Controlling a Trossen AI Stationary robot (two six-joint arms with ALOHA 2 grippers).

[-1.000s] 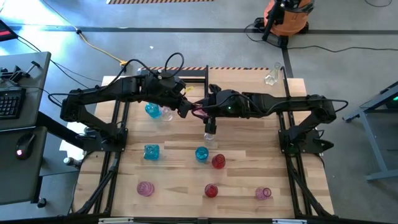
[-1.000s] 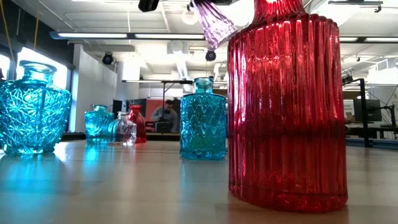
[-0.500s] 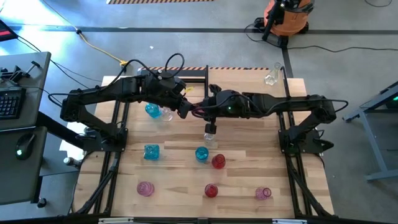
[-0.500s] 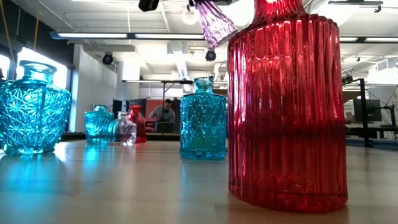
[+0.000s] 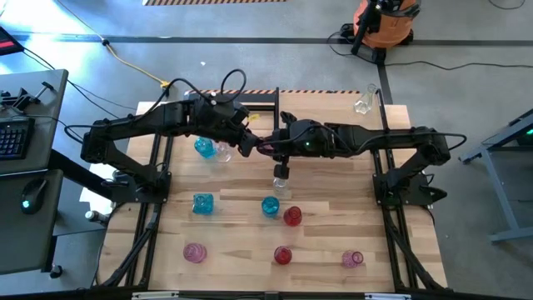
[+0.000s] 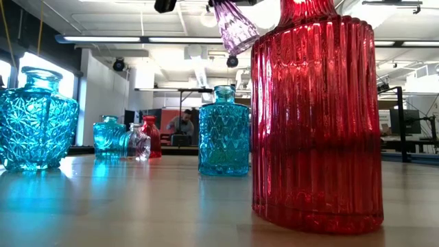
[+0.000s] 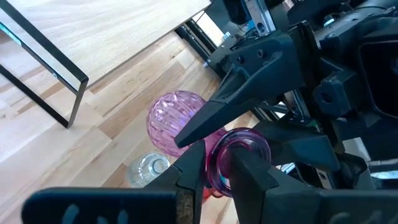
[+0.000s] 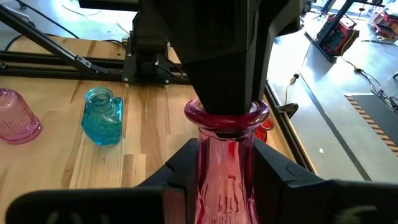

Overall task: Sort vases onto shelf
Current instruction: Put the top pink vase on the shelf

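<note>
Workshop floor and ceiling lights frame the planked counter [image 5: 333, 250], where both arms meet over its middle, toward the far edge. A pink vase [image 7: 177, 118] hangs in the air between them, its body below both grippers. The right gripper [image 8: 225, 163] has its fingers clenched on the neck, just under the rim. The left gripper [image 7: 219, 167] also has its fingers at that mouth but is starting to open them, so a handover looks under way. Both arms are equally near; the shelf [image 7: 118, 31] lies beyond, toward the far edge on the left arm's side, but the right arm seems the one to carry it. Against the earlier frames the right gripper has closed on the vase and the left has opened slightly.
</note>
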